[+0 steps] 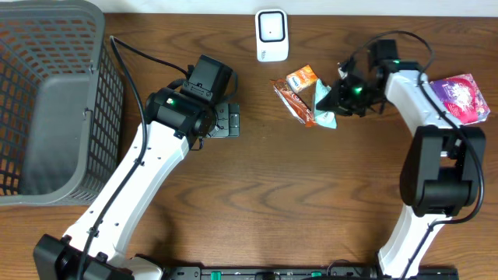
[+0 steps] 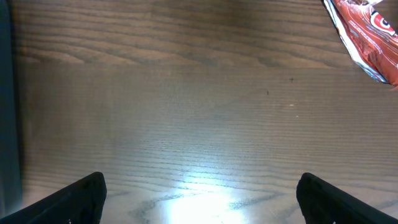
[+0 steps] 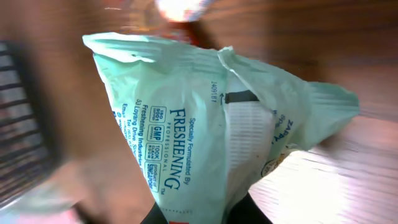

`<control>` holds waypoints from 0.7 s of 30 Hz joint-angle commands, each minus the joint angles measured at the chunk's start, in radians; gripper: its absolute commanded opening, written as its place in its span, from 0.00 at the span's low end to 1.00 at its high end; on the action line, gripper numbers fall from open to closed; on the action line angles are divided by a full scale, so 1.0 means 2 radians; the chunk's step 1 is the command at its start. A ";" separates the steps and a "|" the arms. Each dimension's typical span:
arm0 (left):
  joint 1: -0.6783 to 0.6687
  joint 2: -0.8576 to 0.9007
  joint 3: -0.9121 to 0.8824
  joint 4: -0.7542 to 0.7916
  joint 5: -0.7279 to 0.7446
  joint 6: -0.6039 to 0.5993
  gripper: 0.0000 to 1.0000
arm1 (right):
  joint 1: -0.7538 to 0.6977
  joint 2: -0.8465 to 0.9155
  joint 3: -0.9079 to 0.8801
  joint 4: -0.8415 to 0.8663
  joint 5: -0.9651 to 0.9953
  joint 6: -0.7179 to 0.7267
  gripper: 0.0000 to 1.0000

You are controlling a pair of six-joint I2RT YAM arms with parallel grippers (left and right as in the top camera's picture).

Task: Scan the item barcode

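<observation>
Packet: mint-green packet (image 3: 186, 124), clamped at its lower edge by the right gripper (image 1: 340, 93); printed side faces the wrist camera, "FRESHENING" legible.
Packet position: right of table centre, just beside the red packet (image 1: 296, 101); cannot tell whether it is clear of the table (image 1: 311, 202).
Right gripper: clenched on the packet.
Neighbours: orange packet (image 1: 301, 78) touching the red one; white scanner (image 1: 271, 35) near the far edge, apart from the packet.
Further right: pink packet (image 1: 463, 97).
Left gripper (image 2: 202, 193): released, jaws wide, nothing between them, low over bare wood.
Far left: grey basket (image 1: 47, 101).
</observation>
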 commanded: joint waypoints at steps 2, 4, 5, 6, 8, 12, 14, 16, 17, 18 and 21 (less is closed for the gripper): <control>0.000 0.000 -0.001 -0.003 -0.010 -0.002 0.98 | -0.026 0.000 -0.054 0.036 -0.152 -0.034 0.01; 0.000 0.000 -0.001 -0.003 -0.010 -0.002 0.98 | -0.038 0.003 -0.098 0.080 -0.171 -0.008 0.02; 0.000 0.000 -0.001 -0.003 -0.010 -0.002 0.98 | -0.045 0.004 -0.120 0.105 -0.181 0.006 0.02; 0.000 0.000 -0.001 -0.003 -0.010 -0.002 0.98 | -0.051 0.006 -0.137 0.126 -0.186 0.018 0.04; 0.000 0.000 -0.001 -0.003 -0.010 -0.002 0.98 | -0.070 0.006 -0.169 0.160 -0.179 0.035 0.16; 0.000 0.000 -0.001 -0.003 -0.010 -0.002 0.98 | -0.126 0.005 -0.180 0.116 -0.062 0.034 0.43; 0.000 0.000 -0.001 -0.003 -0.010 -0.002 0.98 | -0.145 0.001 -0.165 0.078 -0.016 0.023 0.49; 0.000 0.000 -0.001 -0.003 -0.010 -0.002 0.98 | -0.160 -0.003 -0.132 0.023 0.025 0.006 0.52; 0.000 0.000 -0.001 -0.003 -0.010 -0.002 0.98 | -0.163 -0.005 -0.115 -0.002 0.038 -0.001 0.52; 0.000 0.000 -0.001 -0.003 -0.010 -0.002 0.98 | -0.165 -0.008 -0.097 -0.026 0.051 -0.008 0.52; 0.000 0.000 -0.001 -0.003 -0.010 -0.002 0.98 | -0.160 -0.021 -0.039 -0.093 0.110 -0.011 0.54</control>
